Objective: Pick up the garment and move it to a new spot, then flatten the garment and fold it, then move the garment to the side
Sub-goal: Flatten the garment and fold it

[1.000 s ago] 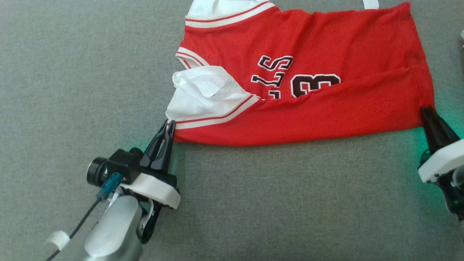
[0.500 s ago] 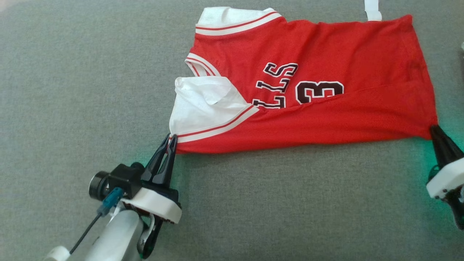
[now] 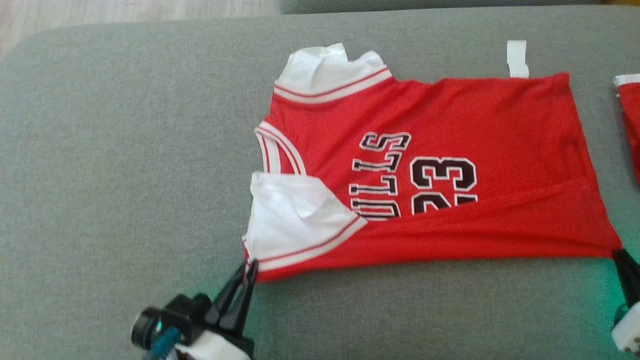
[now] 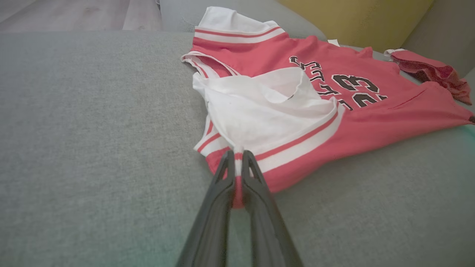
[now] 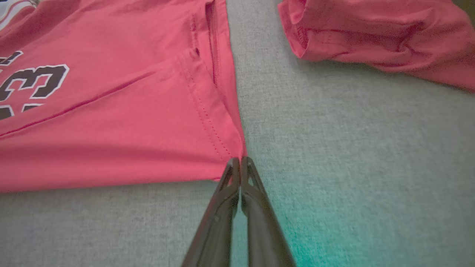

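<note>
**A:** What lies on the grey upholstered cushion (image 3: 125,175)?

**B:** A red sleeveless jersey with white trim and black numerals (image 3: 450,125). It is spread right of centre, nearer the far edge. A fold along its near side covers part of the lettering.

**A:** And the left gripper (image 3: 248,267)?

**B:** Its fingers are pinched tight on the near shoulder corner, with cloth between them.

**A:** The right gripper (image 3: 620,255)?

**B:** It is closed on the near hem corner, which is drawn to a point. A crumpled red cloth (image 5: 371,33) lies apart, at the right edge.

- Home-like room: a grey upholstered cushion (image 3: 125,150) spreads under both jaws.
- Pale wood-plank floor (image 3: 125,12) beyond the left jaws, a yellow panel (image 4: 352,18) farther ahead.
</note>
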Robot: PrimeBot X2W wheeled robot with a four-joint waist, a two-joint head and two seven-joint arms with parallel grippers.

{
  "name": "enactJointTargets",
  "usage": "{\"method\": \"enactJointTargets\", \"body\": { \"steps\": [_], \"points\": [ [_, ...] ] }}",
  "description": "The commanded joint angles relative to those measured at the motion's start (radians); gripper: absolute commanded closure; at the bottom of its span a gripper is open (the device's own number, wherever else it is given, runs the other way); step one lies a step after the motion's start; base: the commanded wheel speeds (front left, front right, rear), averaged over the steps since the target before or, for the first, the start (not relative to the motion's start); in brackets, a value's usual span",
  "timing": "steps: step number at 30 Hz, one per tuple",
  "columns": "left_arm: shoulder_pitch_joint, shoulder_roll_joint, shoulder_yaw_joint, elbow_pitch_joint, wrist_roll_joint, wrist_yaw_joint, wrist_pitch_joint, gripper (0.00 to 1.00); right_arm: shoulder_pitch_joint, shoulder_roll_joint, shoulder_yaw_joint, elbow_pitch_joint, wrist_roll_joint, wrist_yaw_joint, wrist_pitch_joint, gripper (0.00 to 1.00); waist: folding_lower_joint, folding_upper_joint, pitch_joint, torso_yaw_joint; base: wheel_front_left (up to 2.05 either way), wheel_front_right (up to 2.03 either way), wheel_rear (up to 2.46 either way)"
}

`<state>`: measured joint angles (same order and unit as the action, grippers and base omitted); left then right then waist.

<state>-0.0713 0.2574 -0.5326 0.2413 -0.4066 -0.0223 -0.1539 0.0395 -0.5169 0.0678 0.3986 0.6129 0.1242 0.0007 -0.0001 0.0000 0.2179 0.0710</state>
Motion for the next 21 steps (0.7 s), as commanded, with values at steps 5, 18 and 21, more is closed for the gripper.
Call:
{"method": "enactJointTargets", "body": {
  "steps": [5, 18, 21],
  "points": [
    [0.092, 0.056, 0.008, -0.153, -0.016, 0.035, 0.064, 1.00, 0.091, -0.029, -0.033, -0.060, -0.018, 0.007, 0.015, 1.00, 0.0001, 0.0000, -0.028, -0.010, 0.00, 0.00, 0.00],
    [0.110, 0.102, -0.002, -0.265, -0.010, 0.063, 0.154, 0.00, 0.140, 0.032, -0.105, -0.158, -0.057, 0.007, 0.086, 0.00, 0.0001, 0.0000, -0.049, -0.024, 0.00, 0.00, 0.00],
    [0.050, 0.118, 0.005, -0.288, -0.003, 0.050, 0.182, 0.00, 0.134, 0.039, -0.117, -0.208, -0.065, 0.007, 0.085, 0.00, 0.0001, 0.0000, -0.027, -0.033, 0.00, 0.00, 0.00]
  ]
}}
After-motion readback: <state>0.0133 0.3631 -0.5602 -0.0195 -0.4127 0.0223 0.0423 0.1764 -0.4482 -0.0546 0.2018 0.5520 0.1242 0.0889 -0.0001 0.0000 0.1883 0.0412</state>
